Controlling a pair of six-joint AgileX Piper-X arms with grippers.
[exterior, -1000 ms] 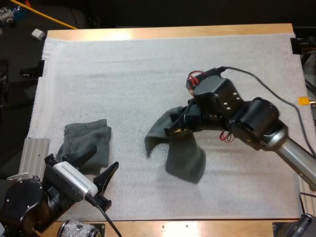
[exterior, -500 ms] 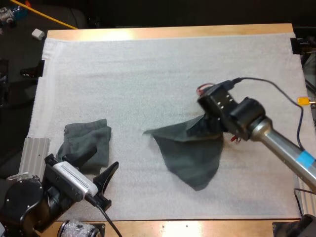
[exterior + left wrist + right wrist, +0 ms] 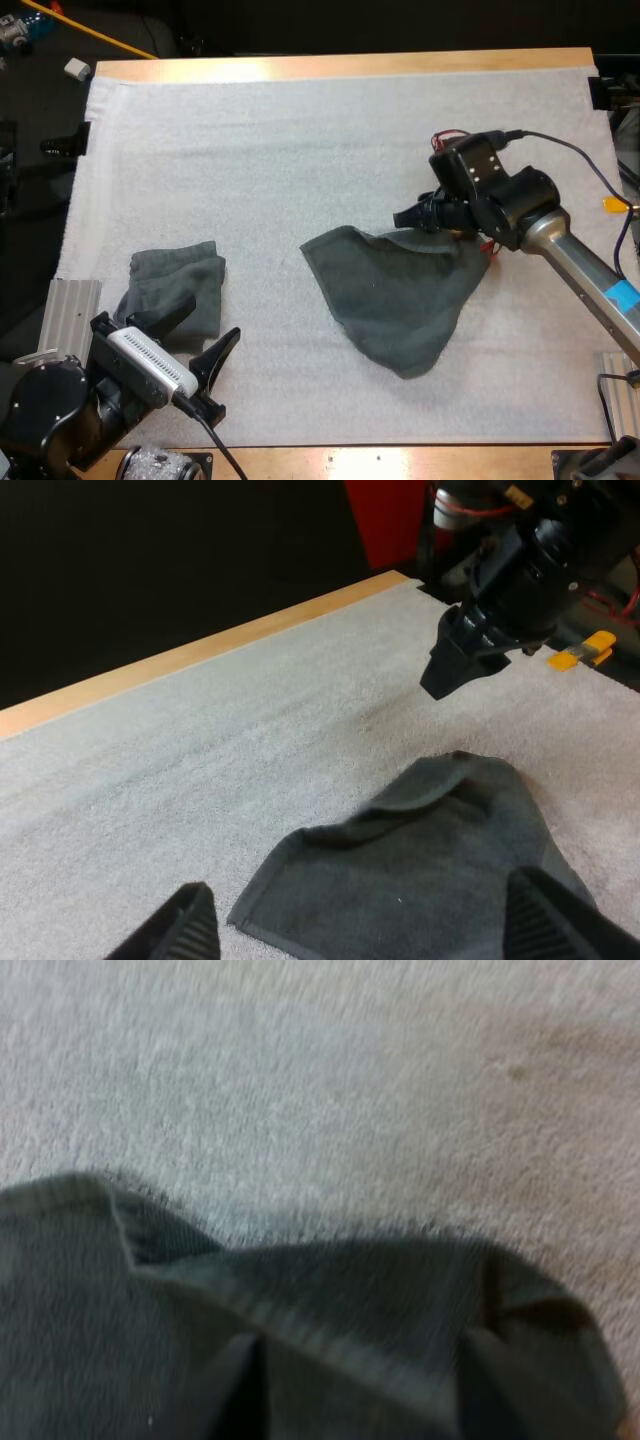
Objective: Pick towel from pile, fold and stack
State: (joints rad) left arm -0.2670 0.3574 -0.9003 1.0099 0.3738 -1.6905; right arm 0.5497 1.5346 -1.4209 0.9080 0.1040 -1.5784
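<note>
White mat (image 3: pixel 250 130): spread towel (image 3: pixel 400 300), right gripper (image 3: pixel 405 218) above edge.

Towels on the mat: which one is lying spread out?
The middle towel, beside the right gripper, lies opened out; the left towel, by the left gripper, is bunched into folds.

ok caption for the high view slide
right gripper at the far edge of a spread towel, second towel lying by the open left gripper
</note>
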